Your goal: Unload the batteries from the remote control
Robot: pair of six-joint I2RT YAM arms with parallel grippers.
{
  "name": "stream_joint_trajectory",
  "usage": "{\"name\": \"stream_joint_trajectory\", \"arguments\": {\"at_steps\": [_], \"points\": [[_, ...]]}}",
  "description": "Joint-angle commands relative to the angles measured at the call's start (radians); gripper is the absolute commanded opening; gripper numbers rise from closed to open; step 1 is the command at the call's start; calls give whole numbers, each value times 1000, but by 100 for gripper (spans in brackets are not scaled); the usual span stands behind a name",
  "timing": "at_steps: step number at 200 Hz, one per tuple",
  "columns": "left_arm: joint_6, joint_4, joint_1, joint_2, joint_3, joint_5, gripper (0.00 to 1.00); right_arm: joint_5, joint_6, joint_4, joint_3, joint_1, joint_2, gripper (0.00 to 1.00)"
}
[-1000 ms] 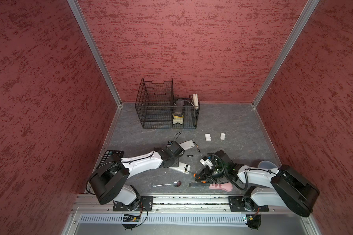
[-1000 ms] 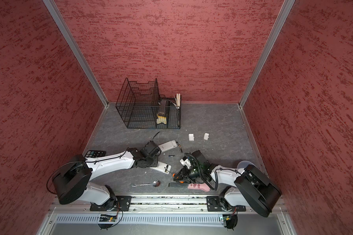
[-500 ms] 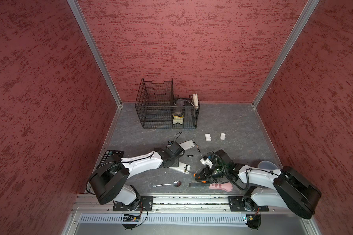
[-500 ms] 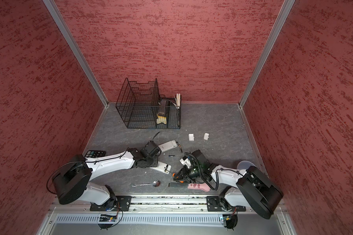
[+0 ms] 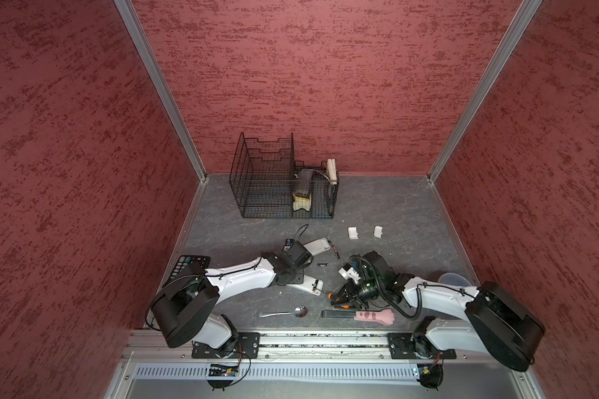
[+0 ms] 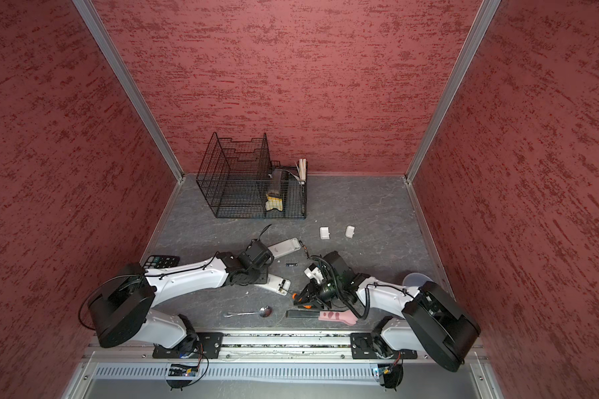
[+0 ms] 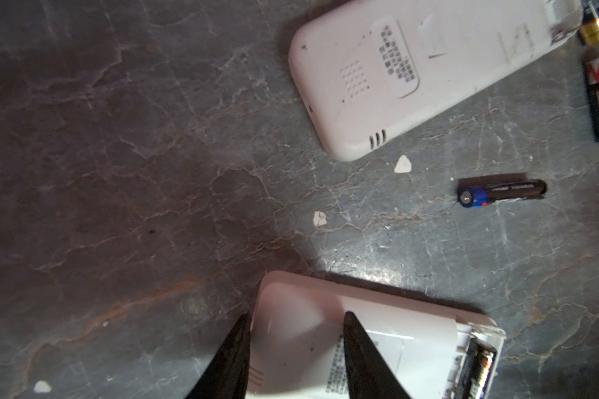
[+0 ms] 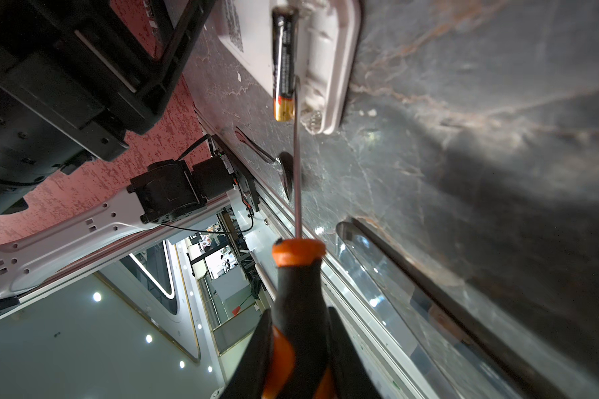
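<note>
Right gripper (image 8: 298,328) clamps the screwdriver (image 8: 300,276); its tip rests against the battery (image 8: 283,65) seated in the remote control (image 5: 308,286) compartment, near centre. Left gripper (image 7: 298,314), jaws narrow, straddles its left end; grip cannot be determined. A loose battery (image 7: 502,195) lies just beyond.

At the back edge of the grey table (image 5: 395,207), toward the back-left corner, stands a black wire basket (image 5: 267,186). Its lower right compartment holds a clear packet (image 5: 304,178) with something yellow and white (image 5: 301,202) in front of it. Two small white plastic covers (image 5: 353,233) (image 5: 378,231) lie side by side, apart, in front and to the right of the basket. A black calculator (image 5: 187,264) lies at the left edge, partly hidden. Near the front edge lie a metal spoon (image 5: 284,313) and a black bar (image 5: 338,313) with a pink paw-shaped end (image 5: 374,316). Just behind the bar is a screwdriver (image 8: 300,276) with an orange and black handle. A clear cup (image 5: 453,278) stands near the right edge.
</note>
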Motion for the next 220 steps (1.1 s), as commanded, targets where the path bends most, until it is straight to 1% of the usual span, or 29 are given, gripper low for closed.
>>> {"name": "stream_joint_trajectory", "arguments": {"at_steps": [1,53,171,220], "points": [[-6,-26,-15,33,-43,40,43,-22,-49,45,55,-4,-20,0],[-11,-23,-17,30,-48,38,43,-14,-84,-27,89,-8,-30,0],[-20,-18,-23,16,-61,34,43,-3,-125,-89,108,-30,-34,0],[-23,-11,-22,17,-63,35,43,1,-157,-155,113,-32,-45,0]]}}
